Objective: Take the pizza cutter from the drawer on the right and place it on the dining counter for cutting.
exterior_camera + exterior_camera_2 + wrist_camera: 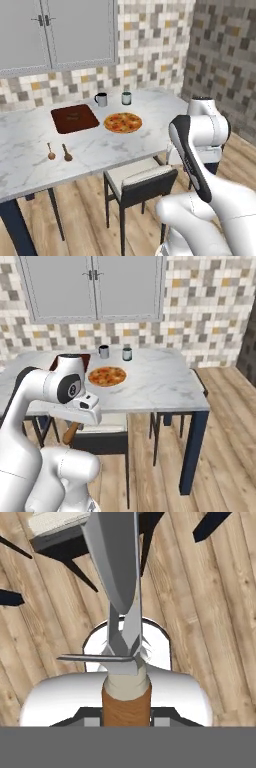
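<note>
claw: my gripper (125, 709) pinches the stubby brown wooden-handled pizza cutter (125, 704) — blade pointing ahead
step: carrying, I judge
next: lift onto the white marble dining counter (160, 386) above — then release

Honestly can make out the gripper fingers in the hand view. In the hand view the pizza cutter (122, 662) has its brown handle cut off by the bottom band, and the blade is edge-on, so its shape is hard to read. From the right base view just a bit of handle pokes out under the arm. The dining counter (30, 165) runs off the left edge.
</note>
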You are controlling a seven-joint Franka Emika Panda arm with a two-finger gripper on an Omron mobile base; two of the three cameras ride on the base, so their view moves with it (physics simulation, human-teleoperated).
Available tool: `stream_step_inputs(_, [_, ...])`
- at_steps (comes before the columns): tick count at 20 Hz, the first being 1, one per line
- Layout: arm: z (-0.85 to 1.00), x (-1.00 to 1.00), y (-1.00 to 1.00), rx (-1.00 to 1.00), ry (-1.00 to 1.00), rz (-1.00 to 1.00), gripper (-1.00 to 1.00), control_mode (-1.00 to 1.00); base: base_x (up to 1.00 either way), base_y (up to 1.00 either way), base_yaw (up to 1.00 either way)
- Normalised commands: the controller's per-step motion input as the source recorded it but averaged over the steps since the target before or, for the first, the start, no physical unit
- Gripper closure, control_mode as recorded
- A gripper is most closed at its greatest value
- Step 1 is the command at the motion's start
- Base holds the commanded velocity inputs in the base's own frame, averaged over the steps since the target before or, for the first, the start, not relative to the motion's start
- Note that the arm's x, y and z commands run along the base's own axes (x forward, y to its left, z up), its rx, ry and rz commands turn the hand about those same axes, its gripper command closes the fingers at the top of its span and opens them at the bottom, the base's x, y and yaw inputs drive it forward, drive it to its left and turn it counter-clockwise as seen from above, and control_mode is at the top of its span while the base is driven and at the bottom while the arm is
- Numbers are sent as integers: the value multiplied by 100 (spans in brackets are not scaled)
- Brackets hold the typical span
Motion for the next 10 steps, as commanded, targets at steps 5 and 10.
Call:
stream_step_inputs(5, [0,0,0,0,0,0,100,100,7,-77,24])
stream_step_inputs(10, [0,0,0,0,0,0,100,100,39,-46,1])
